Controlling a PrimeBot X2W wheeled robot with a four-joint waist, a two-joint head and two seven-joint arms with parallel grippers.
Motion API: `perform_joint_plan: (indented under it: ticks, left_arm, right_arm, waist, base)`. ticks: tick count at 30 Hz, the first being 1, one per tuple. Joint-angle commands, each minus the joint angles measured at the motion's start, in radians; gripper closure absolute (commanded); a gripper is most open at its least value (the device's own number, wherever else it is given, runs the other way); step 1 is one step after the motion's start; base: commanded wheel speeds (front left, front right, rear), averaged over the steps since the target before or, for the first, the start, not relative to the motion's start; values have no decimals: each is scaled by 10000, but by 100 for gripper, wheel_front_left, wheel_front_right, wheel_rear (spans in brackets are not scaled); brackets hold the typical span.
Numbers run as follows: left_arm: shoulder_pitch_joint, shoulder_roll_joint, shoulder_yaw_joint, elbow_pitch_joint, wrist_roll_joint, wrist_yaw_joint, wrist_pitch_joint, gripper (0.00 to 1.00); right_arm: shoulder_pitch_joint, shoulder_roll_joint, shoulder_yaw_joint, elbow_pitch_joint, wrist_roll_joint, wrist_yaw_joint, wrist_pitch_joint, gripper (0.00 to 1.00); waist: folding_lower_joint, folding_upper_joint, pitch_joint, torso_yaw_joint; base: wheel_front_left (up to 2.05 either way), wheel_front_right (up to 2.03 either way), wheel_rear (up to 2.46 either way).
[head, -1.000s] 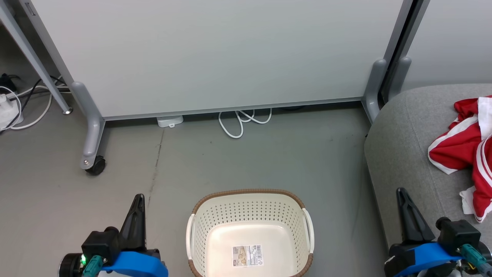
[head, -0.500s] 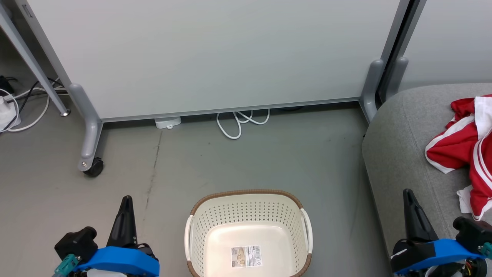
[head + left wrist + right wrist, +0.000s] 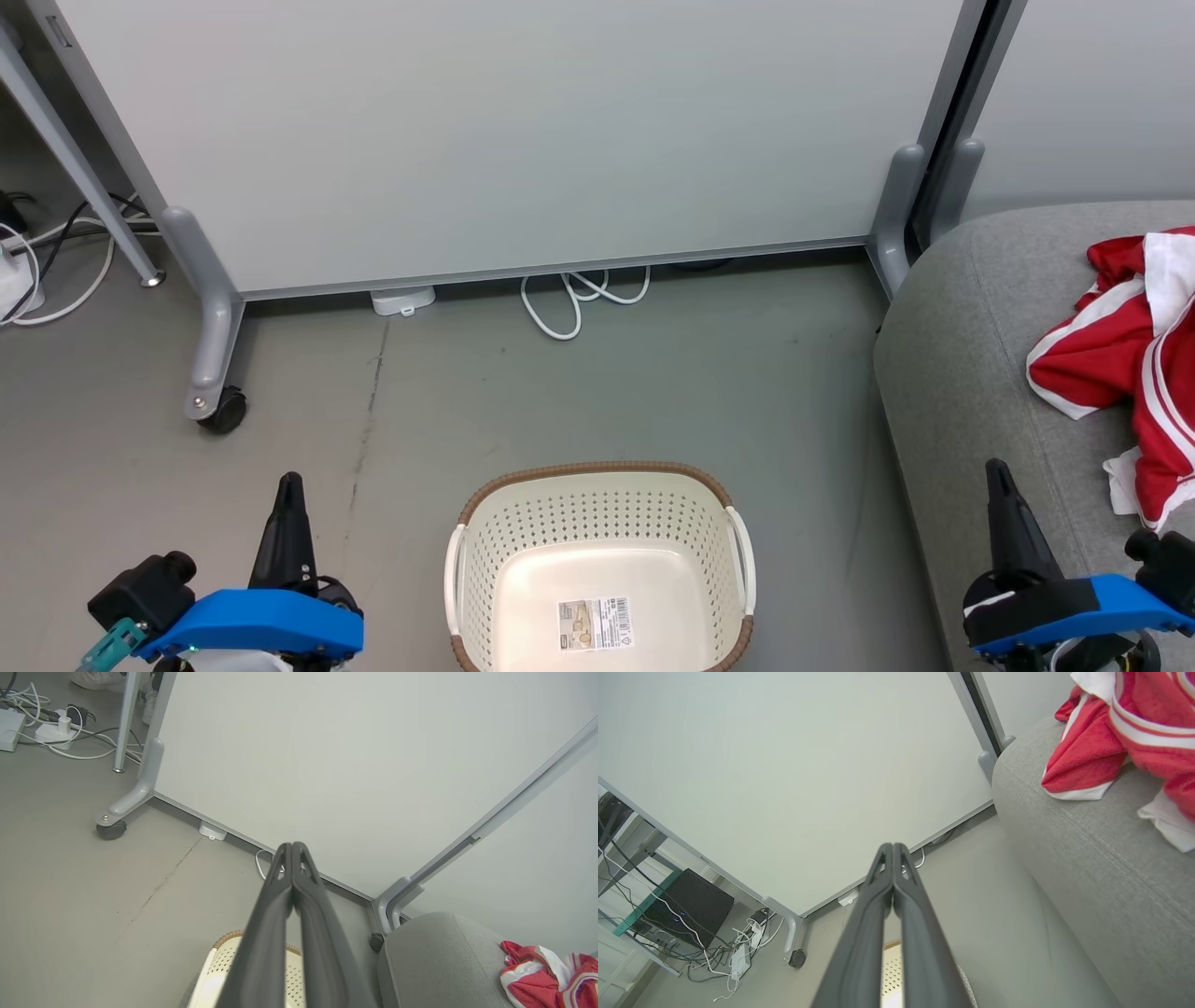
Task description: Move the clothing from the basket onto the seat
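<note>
The red clothing (image 3: 1134,359) with white stripes lies crumpled on the grey seat (image 3: 971,373) at the right; it also shows as the clothing (image 3: 546,982) on the seat (image 3: 439,961), and as the clothing (image 3: 1115,742) on the seat (image 3: 1087,877). The cream basket (image 3: 597,569) with its brown rim stands on the floor at bottom centre, holding nothing but a barcode sticker (image 3: 596,623). My left gripper (image 3: 288,483) is shut, left of the basket. My right gripper (image 3: 995,469) is shut, over the seat's front edge. Both gripper pairs, left (image 3: 292,847) and right (image 3: 893,847), are closed with nothing between them.
A pale partition panel (image 3: 523,131) on grey legs with a caster (image 3: 222,411) stands behind the basket. A white cable loop (image 3: 574,299) and a small white box (image 3: 403,301) lie under it. Cables and a power strip (image 3: 19,280) lie at the far left.
The head view has drifted slightly. Both grippers have turned, the left one also shifting left. The basket and clothing have stayed put.
</note>
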Motion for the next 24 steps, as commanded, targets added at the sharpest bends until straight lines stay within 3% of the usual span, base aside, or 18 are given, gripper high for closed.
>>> perform_joint_plan:
  ticks: [1,24]
  left_arm:
    - [-322,22,93,-185,-474,-68,101,100]
    - [-459,25,380,-322,-3526,-104,868,100]
  right_arm:
    - [-252,-35,-21,-172,512,0,98,100]
    - [-386,-42,-74,-203,3647,1,873,100]
  waist:
    - [0,-1,-4,-11]
    - [0,-1,-51,-134]
  base:
    - [0,0,0]
    - [0,0,0]
